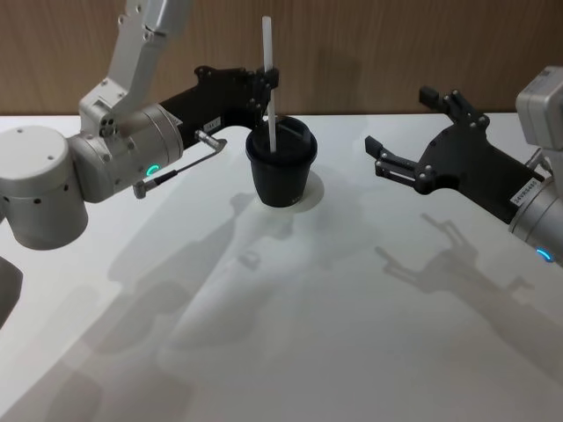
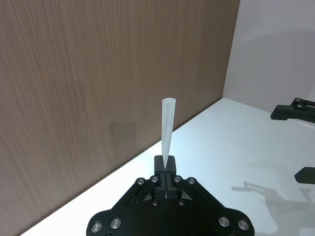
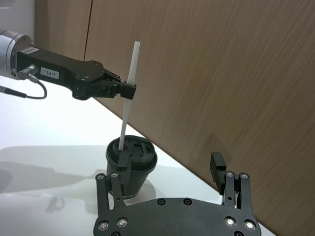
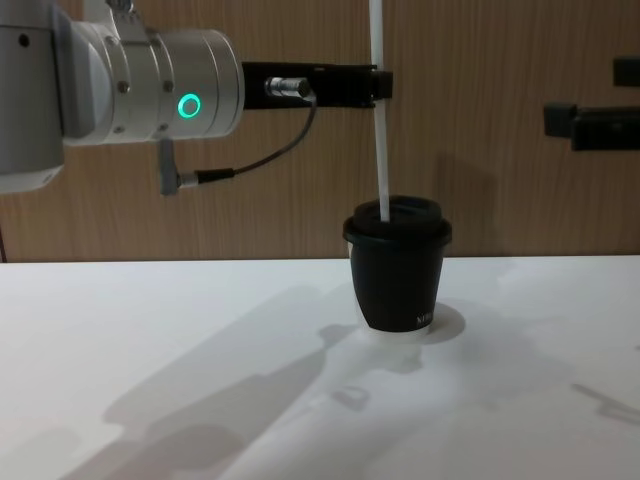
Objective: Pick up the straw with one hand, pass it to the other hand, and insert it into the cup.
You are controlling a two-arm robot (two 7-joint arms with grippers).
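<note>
Surface: smooth matte white table (image 1: 290, 334), carrying soft grey shadows of both arms. Backdrop: vertical wood-grain panelling (image 1: 369, 53) in brown, meeting a plain pale wall (image 2: 280, 49) at one corner.

Cup (image 1: 280, 167): small, black, tapered, with a black domed lid and a pale ring at its base; it stands upright on the table near the panelling, between the two grippers. Tiny white lettering low on its side (too small to read).

Straw (image 1: 269, 83): thin, straight white tube, plain, roughly upright with a slight lean. Its lower end sits in the lid's opening; its upper length rises well above the cup.

Left gripper (image 1: 268, 81): flat black body on a fat silver cylindrical wrist with a green glowing ring and a thin black cable (image 4: 255, 160). It is held above the cup, fingers pinched together on the straw's upper part. A small white label on its body bears dark characters ("184-7").

Right gripper (image 1: 406, 132): all black, angular linkage studded with silver screws, fingers spread wide and holding nothing, hanging above the table well to the cup's right. A white label sits on its arm, text unreadable.
</note>
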